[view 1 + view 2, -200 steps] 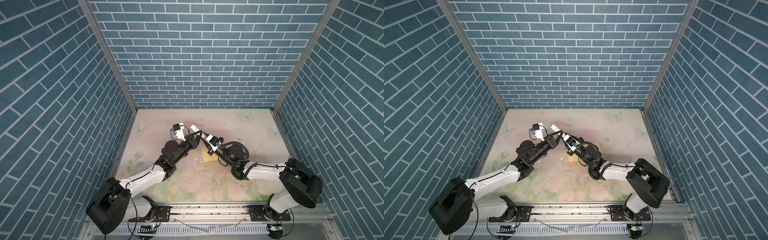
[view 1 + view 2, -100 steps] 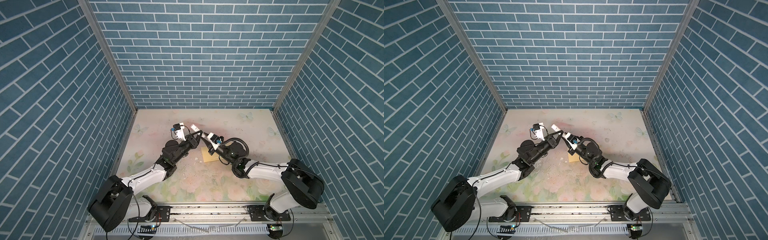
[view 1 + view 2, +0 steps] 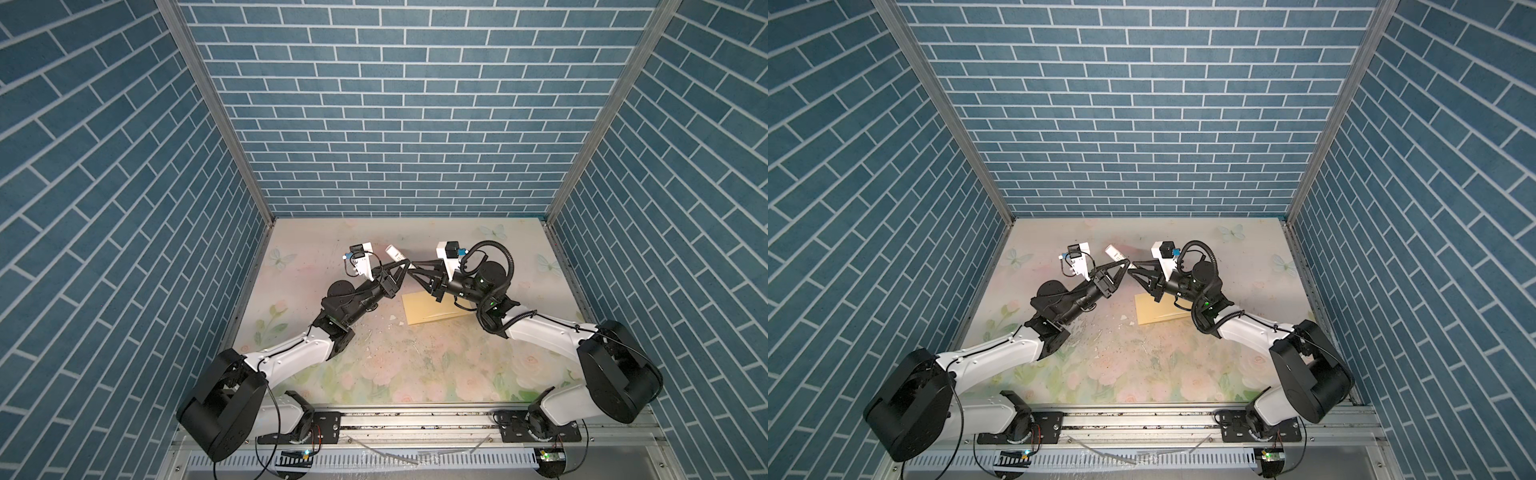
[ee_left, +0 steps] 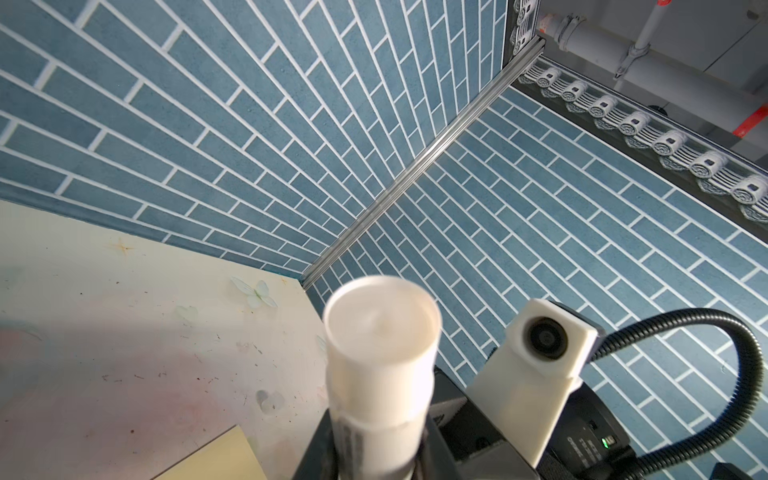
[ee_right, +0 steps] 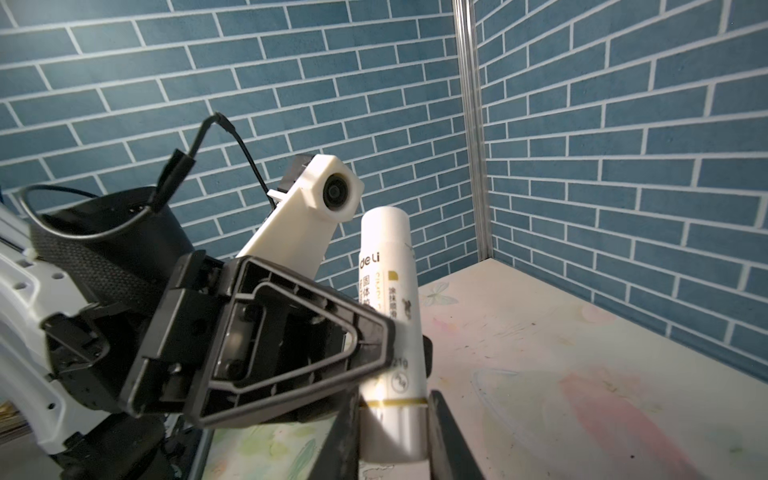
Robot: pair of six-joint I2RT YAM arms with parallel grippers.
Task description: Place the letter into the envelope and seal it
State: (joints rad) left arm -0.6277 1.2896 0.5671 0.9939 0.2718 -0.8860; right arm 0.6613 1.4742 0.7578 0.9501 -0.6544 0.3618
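A white glue stick (image 3: 395, 252) (image 3: 1115, 251) is held in the air over the middle of the table, between both arms. My left gripper (image 3: 405, 266) (image 4: 374, 457) is shut on its printed body (image 5: 390, 299). My right gripper (image 3: 411, 272) (image 5: 392, 432) is shut on the plain end below the gold band. The pale-yellow envelope (image 3: 432, 309) (image 3: 1156, 311) lies flat on the table, partly under the right arm; one corner (image 4: 216, 461) shows in the left wrist view. The letter is not visible in any view.
Small white scraps (image 3: 395, 318) and dark specks lie on the floral table (image 3: 374, 374) in front of the envelope. Blue brick walls close in the left, back and right sides. The two wrists stand close together, tip to tip.
The right wrist has swung up and back towards the right while its jaws stay on the glue stick. The left arm has hardly moved.
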